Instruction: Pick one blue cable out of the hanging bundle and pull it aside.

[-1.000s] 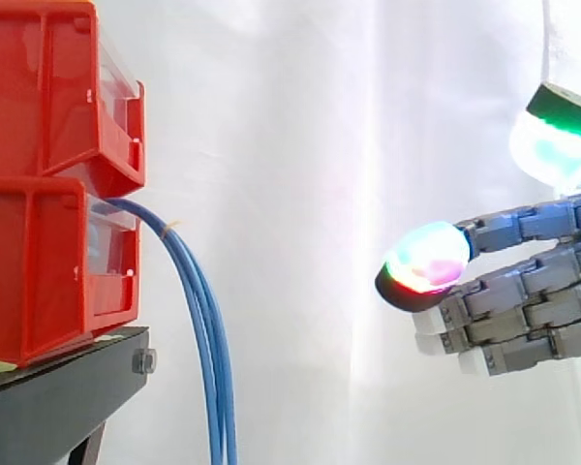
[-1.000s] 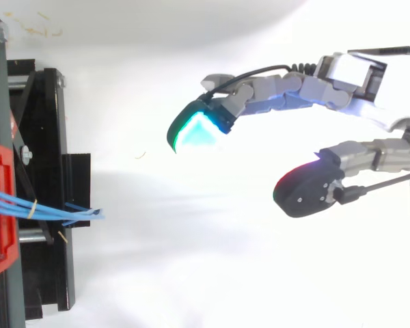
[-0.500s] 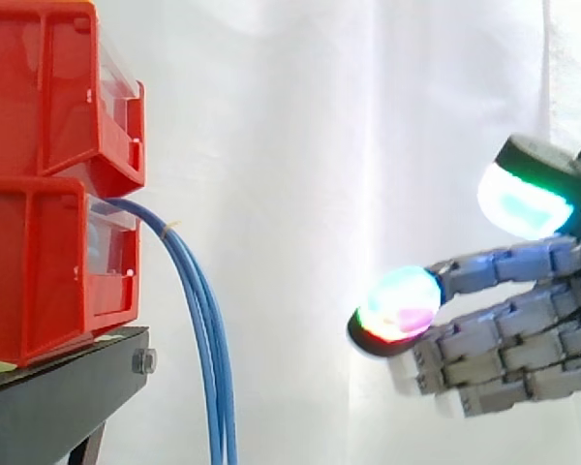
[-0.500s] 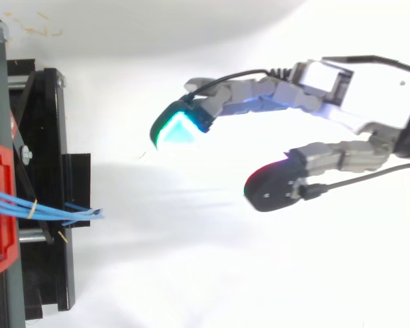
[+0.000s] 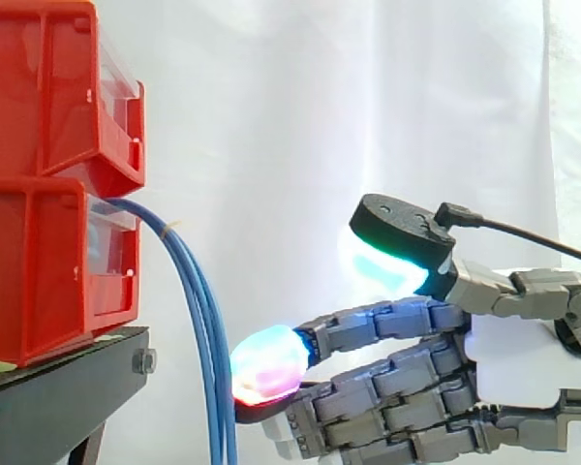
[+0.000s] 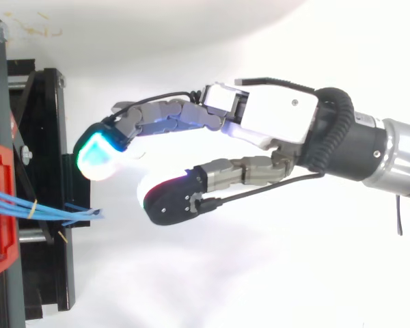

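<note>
Bright diffuse light; curtain [image 5: 290,116] glares white; faint grey shadows, top view.

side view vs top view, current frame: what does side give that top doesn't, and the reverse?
Side: two stacked red bins, the cables arcing out of the lower one and hanging down past the stand. Top: the arm behind the hand, and the leading fingertip sitting off to one side of the cables, not on them. Both: the open, empty hand near the blue cables, and the black stand.
</note>
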Action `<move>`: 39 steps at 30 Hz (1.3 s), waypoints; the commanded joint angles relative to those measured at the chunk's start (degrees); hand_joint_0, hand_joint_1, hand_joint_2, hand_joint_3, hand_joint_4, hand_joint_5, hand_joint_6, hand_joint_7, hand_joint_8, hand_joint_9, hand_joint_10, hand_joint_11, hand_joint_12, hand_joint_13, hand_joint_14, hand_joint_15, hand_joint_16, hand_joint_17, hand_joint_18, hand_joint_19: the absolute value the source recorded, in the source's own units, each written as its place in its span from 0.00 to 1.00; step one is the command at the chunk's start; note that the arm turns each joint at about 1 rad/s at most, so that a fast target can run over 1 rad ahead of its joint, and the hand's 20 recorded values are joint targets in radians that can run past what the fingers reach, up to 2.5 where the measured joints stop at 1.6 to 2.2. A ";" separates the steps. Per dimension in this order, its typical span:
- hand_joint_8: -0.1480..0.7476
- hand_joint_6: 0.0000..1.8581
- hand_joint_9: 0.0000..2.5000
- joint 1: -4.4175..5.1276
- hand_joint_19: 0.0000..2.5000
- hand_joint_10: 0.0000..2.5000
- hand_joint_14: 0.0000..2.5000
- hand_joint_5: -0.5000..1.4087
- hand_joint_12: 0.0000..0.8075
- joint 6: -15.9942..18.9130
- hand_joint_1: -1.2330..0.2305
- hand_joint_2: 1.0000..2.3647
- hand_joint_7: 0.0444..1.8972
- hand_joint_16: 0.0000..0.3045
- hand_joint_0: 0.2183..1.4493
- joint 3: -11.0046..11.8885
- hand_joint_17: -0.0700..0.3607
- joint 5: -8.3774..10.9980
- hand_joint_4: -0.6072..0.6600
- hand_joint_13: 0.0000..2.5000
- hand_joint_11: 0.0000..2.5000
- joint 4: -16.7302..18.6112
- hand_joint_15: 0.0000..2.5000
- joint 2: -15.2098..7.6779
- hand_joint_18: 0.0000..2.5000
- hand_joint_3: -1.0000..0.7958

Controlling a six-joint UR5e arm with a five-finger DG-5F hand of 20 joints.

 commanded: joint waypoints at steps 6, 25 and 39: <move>0.43 0.27 0.20 0.01 0.08 0.00 0.00 0.17 0.41 0.60 0.51 0.00 0.36 0.16 0.26 2.23 0.41 -1.43 0.67 0.09 0.01 3.11 0.01 -3.83 0.07 0.29; 0.46 0.27 0.23 -0.34 0.10 0.00 0.00 0.19 0.42 3.76 0.51 0.00 0.41 0.16 0.26 9.27 0.41 -4.77 0.72 0.11 0.03 0.47 0.03 -7.34 0.10 0.29; 0.47 0.27 0.25 -0.52 0.12 0.00 0.00 0.21 0.42 4.11 0.49 0.00 0.49 0.15 0.27 13.57 0.41 -5.12 0.73 0.14 0.04 -7.09 0.04 -7.26 0.13 0.29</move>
